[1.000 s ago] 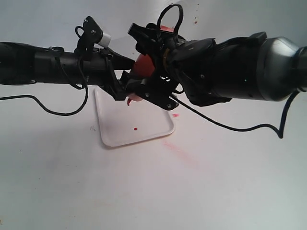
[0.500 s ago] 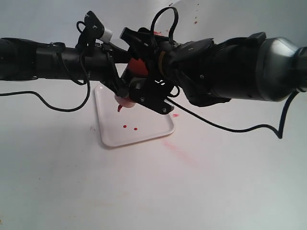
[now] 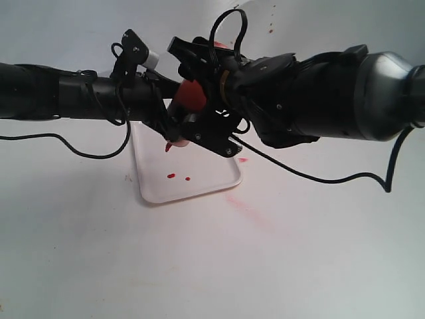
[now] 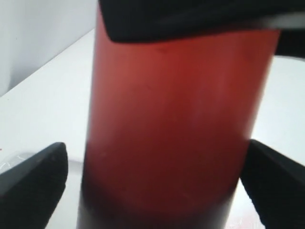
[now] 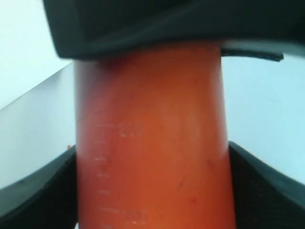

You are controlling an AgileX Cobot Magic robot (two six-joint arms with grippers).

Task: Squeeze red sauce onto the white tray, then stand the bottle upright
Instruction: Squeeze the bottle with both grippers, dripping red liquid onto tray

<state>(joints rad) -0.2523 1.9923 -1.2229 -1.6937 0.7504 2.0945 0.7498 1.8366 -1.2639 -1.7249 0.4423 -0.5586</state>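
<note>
Both arms meet above the white tray, with the bottle held between them, nozzle pointing down over the tray's far part. My right gripper is shut on the bottle; in its wrist view both fingers press the orange-red wall. My left gripper stands open round the dark red body: one finger keeps a narrow gap, the other sits at the wall. Two small blobs of red sauce lie on the tray.
Faint pink smears mark the table just right of the tray, and red specks dot the back. Thin black cables hang from the left arm and the right arm.
The bottle has shifted a little left and down over the tray. A second red blob has appeared beside the first. The left arm has shifted a little to the right.
</note>
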